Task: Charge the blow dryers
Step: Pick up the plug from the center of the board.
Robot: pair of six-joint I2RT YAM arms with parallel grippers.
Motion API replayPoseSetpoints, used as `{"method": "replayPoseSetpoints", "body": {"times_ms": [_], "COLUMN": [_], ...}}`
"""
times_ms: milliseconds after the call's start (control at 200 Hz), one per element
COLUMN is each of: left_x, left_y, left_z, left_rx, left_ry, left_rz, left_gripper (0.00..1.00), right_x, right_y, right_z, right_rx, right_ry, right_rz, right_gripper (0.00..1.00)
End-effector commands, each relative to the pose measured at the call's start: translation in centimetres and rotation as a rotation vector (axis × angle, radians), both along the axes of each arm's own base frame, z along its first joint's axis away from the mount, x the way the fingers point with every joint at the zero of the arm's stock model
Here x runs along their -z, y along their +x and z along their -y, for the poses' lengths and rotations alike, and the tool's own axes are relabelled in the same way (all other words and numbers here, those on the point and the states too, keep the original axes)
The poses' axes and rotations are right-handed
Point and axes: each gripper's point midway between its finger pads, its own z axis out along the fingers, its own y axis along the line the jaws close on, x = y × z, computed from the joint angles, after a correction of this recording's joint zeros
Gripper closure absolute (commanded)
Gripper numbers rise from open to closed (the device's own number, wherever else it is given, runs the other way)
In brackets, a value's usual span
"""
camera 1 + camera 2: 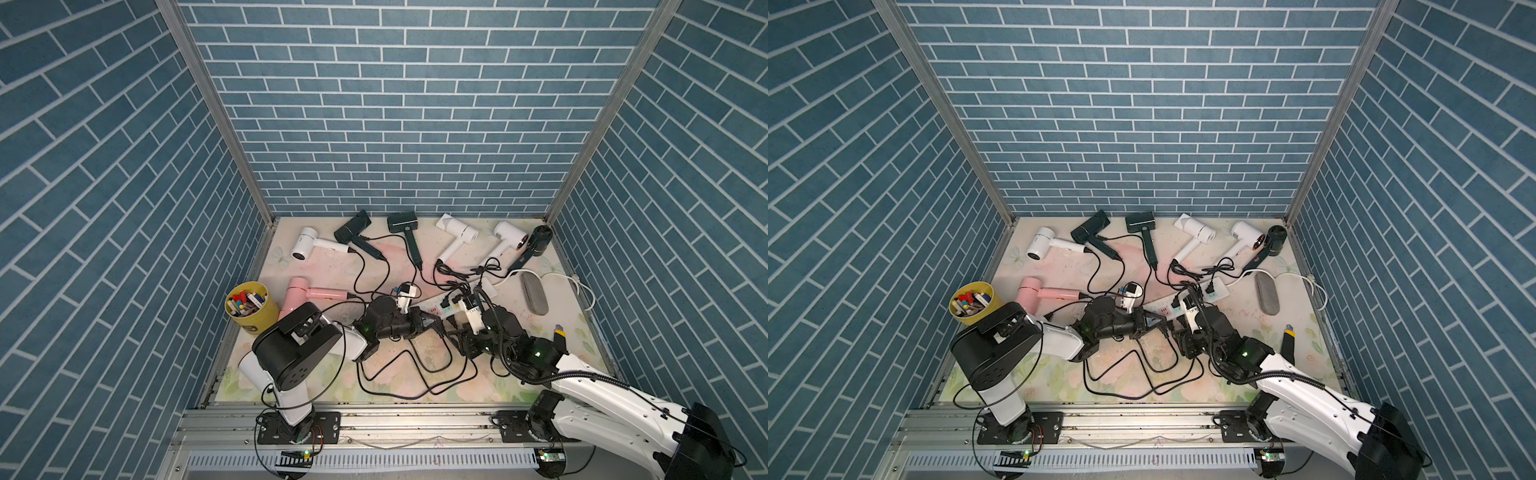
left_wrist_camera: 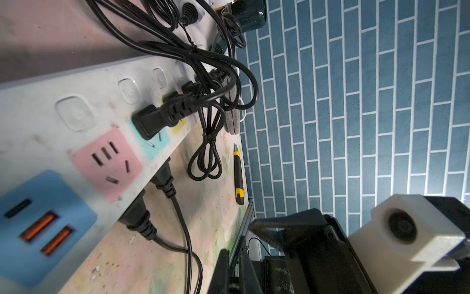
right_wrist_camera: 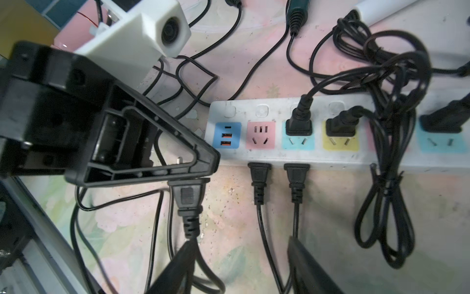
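Blow dryers (image 1: 318, 245) laid out beyond and beside the power strip (image 3: 330, 157). Left gripper (image 3: 212, 163) clenched by the strip's USB end, over a loose plug (image 3: 188, 194); grasp cannot be told. Right gripper (image 3: 241, 243) released, cords (image 3: 263, 229) straddled. Risk: cords snagged on withdrawal, seated plugs (image 3: 298, 126) dragged out.

Scuffed matt plastic pwr strip (image 3: 343, 156), glossy cords (image 2: 190, 51)

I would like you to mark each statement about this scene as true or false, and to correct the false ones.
1. The pink socket on the power strip holds no plug. True.
2. The pink blow dryer lies beside the yellow cup. True.
3. The utility knife stands in the yellow cup. False: it lies flat on the table.
4. The right hand is shut. False: its fingers stand apart.
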Motion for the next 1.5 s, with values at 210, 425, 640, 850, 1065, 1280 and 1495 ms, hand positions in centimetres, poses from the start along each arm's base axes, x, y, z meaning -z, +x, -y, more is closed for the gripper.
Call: {"method": "replayPoseSetpoints", "body": {"times_ms": [210, 425, 640, 850, 1065, 1280, 1495], "left_x": [-0.3, -0.1, 0.0, -0.2, -0.4, -0.3, 0.3], "left_y": [0.0, 0.1, 0.1, 0.0, -0.1, 0.0, 0.0], "left_z": [0.0, 0.0, 0.0, 0.0, -0.1, -0.2, -0.8], "left_rx": [-0.015, -0.017, -0.018, -0.014, -0.013, -0.018, -0.026], "left_ry": [-0.026, -0.017, -0.014, -0.013, -0.003, 0.015, 0.071], "left_rz": [0.011, 0.008, 0.009, 0.013, 0.018, 0.025, 0.038], "left_gripper": [0.99, 0.99, 0.99, 0.99, 0.99, 0.98, 0.73], "right_x": [0.7, 0.1, 0.5, 1.1, 1.8, 1.8, 2.1], "right_y": [0.0, -0.2, -0.4, -0.4, -0.4, -0.2, 0.5], "right_z": [-3.1, -4.4, -4.4, -4.6, -4.8, -4.9, -2.8], "right_rx": [-0.117, -0.178, -0.183, -0.185, -0.193, -0.185, -0.120], "right_ry": [0.041, 0.099, 0.107, 0.099, 0.082, 0.077, -0.031], "right_rz": [-0.033, -0.002, -0.007, -0.019, -0.046, -0.045, -0.021], "right_gripper": [0.52, 0.57, 0.60, 0.74, 0.74, 1.00, 1.00]}}
